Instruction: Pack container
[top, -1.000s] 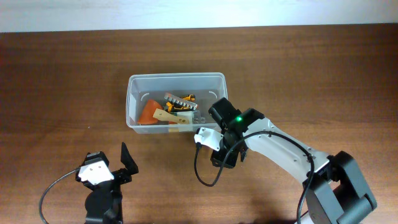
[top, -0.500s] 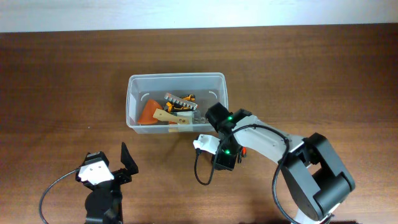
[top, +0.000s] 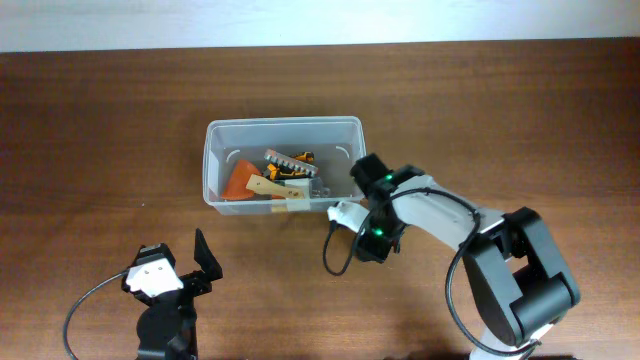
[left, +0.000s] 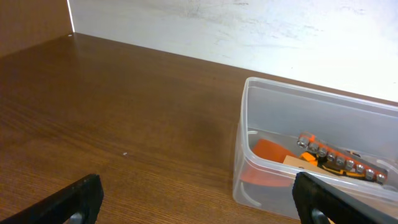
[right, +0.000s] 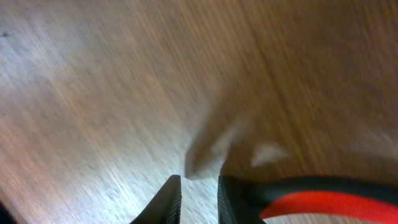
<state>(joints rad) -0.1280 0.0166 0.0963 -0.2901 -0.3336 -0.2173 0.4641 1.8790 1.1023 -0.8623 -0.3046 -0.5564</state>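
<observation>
The container (top: 283, 140) is a clear plastic tub at the table's middle, with an orange piece, a wood-handled tool and an orange-black bit strip inside; its rim (left: 311, 93) also shows in the left wrist view. Just off the tub's front right corner, my right gripper (top: 375, 238) points down at the table. Its jaws (right: 199, 202) stand close together with a narrow gap, and only bare wood shows between them. A black and red tool handle (right: 317, 202) lies against the outside of the right finger. My left gripper (top: 178, 272) (left: 199, 205) rests wide open at the front left, holding nothing.
A black cable (top: 330, 255) loops from the right wrist over the table. The white wall edge (top: 320, 20) runs along the back of the wooden table (top: 100, 130).
The right gripper has shifted right and a little toward the tub's corner, and its jaws have narrowed. The left arm has not moved.
</observation>
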